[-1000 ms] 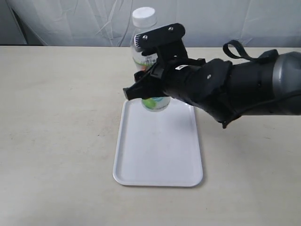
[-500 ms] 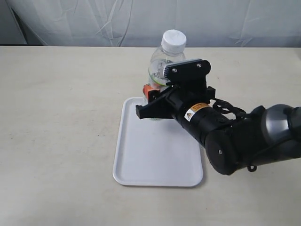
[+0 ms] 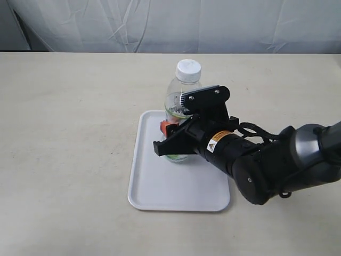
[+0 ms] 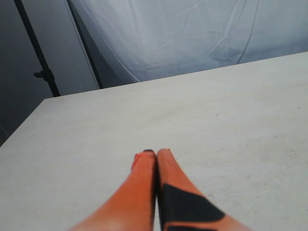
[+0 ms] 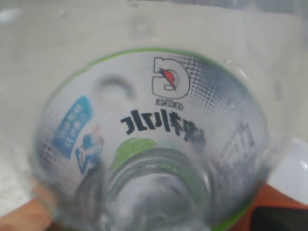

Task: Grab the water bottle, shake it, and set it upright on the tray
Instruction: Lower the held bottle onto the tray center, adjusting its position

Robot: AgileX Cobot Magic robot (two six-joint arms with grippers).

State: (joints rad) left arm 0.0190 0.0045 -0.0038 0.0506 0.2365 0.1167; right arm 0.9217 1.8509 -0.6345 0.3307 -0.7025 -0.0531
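The water bottle [image 3: 180,98], clear with a white cap and a white-and-green label, is upright over the far half of the white tray [image 3: 160,186]. Its base is down at the tray's surface; I cannot tell whether it touches. My right gripper [image 3: 175,140] is shut on the bottle's lower body, coming in from the right. In the right wrist view the bottle [image 5: 154,120] fills the picture, with orange fingers [image 5: 33,214] at its sides. My left gripper [image 4: 155,154] is shut on nothing above bare table and is out of the exterior view.
The tan table [image 3: 69,133] spreads all around the tray. A white cloth backdrop [image 3: 160,24] hangs behind its far edge. My right arm's black body [image 3: 266,165] lies over the tray's right rim.
The right gripper swung the bottle from high over the tray's far edge to the right, then lowered it toward the tray. The bottle stays gripped and upright.
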